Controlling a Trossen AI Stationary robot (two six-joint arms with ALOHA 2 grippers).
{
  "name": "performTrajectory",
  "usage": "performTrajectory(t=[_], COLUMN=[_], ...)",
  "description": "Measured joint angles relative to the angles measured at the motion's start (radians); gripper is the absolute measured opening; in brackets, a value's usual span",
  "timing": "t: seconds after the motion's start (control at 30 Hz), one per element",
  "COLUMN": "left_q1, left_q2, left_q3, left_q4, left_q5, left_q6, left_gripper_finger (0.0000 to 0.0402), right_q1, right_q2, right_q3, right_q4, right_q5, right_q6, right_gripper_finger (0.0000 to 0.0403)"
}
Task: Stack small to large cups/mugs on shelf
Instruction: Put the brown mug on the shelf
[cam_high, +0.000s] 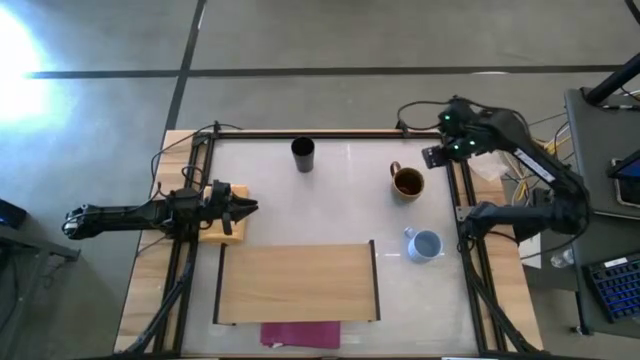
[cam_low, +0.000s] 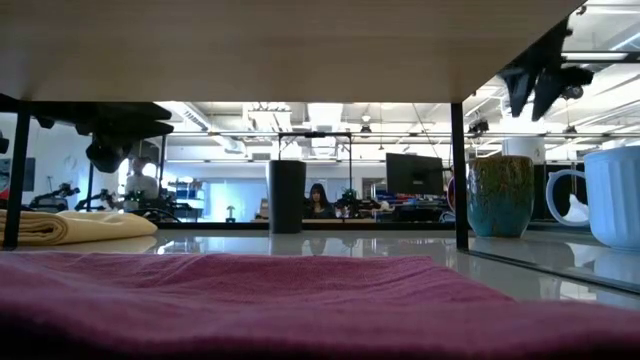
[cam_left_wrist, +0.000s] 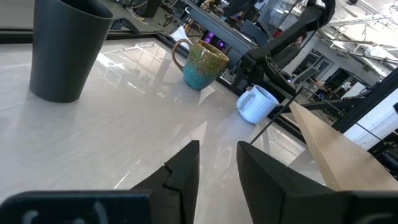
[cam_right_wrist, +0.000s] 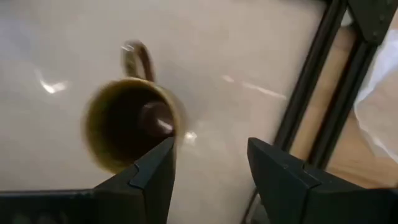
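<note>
Three vessels stand upright on their bases on the white table: a black cup (cam_high: 303, 155) at the far middle, a brown mug (cam_high: 407, 182) to its right with its handle toward the far edge, and a pale blue mug (cam_high: 425, 245) nearer the front. The light-wood shelf (cam_high: 298, 283) stands at the near middle on thin dark side legs. My right gripper (cam_right_wrist: 208, 168) hangs open above the table, pointing steeply down, just to the far right of the brown mug (cam_right_wrist: 127, 124). My left gripper (cam_left_wrist: 217, 149) rests open and level at the table's left, over a folded yellow cloth (cam_high: 228, 222).
A magenta cloth strip (cam_high: 300, 333) lies at the near edge in front of the shelf. Dark frame rails (cam_high: 470, 260) run along both table sides. Bare white table lies between the black cup and the shelf. Desks and monitors fill the room beyond.
</note>
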Motion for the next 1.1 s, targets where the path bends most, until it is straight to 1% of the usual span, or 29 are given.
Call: performTrajectory(t=[0.1, 0.2, 0.37, 0.63, 0.83, 1.0, 1.1], left_q1=[0.0, 0.0, 0.0, 0.0, 0.0, 0.0, 0.0], left_q2=[0.0, 0.0, 0.0, 0.0, 0.0, 0.0, 0.0], left_q3=[0.0, 0.0, 0.0, 0.0, 0.0, 0.0, 0.0], left_q4=[0.0, 0.0, 0.0, 0.0, 0.0, 0.0, 0.0], left_q5=[0.0, 0.0, 0.0, 0.0, 0.0, 0.0, 0.0], left_q6=[0.0, 0.0, 0.0, 0.0, 0.0, 0.0, 0.0], left_gripper_finger=[0.0093, 0.0093, 0.0093, 0.0093, 0.0093, 0.0093, 0.0093], right_q1=[0.002, 0.01, 0.03, 0.06, 0.078, 0.078, 0.078], right_q2=[0.047, 0.086, 0.113, 0.112, 0.113, 0.111, 0.1], right_q3=[-0.04, -0.09, -0.139, -0.215, -0.27, -0.274, -0.254], right_q4=[0.012, 0.071, 0.132, 0.233, 0.288, 0.293, 0.278], right_q5=[-0.002, -0.016, -0.023, -0.075, -0.066, -0.063, -0.063], right_q6=[-0.034, -0.045, -0.059, -0.042, -0.024, -0.021, -0.014], right_gripper_finger=[0.0192, 0.0192, 0.0192, 0.0192, 0.0192, 0.0192, 0.0192])
